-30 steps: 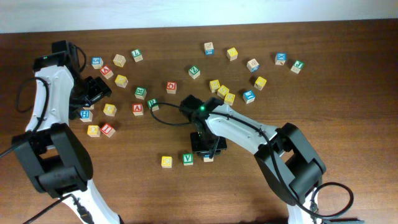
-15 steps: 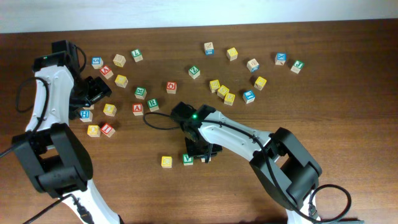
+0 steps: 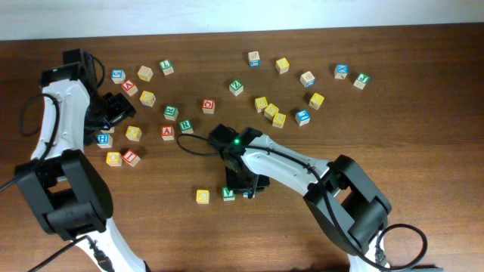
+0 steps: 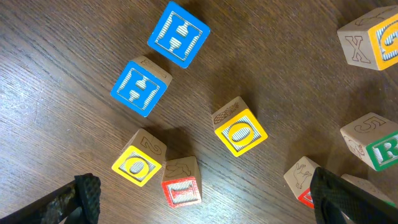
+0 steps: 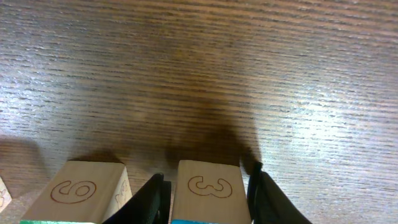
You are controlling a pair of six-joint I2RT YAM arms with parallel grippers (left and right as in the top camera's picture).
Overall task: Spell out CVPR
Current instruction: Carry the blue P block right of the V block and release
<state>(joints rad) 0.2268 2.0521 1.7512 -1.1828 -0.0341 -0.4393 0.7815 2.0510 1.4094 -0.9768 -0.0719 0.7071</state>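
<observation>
Three cubes stand in a line near the front of the surface (image 3: 423, 128): a yellow cube (image 3: 202, 196), a green V cube (image 3: 228, 194) and a blue-edged cube (image 5: 208, 193). The letter on the blue-edged cube cannot be read. The right end effector (image 3: 249, 187) straddles this cube, its jaws narrow and a sliver off each side. The V cube sits just beside it, with a small gap between them. Bare wood lies ahead of the line and to its right. The green R cube (image 3: 186, 127) lies among the scattered cubes toward the far edge. The left end effector (image 3: 117, 112) hangs wide and empty over cubes near the left edge.
</observation>
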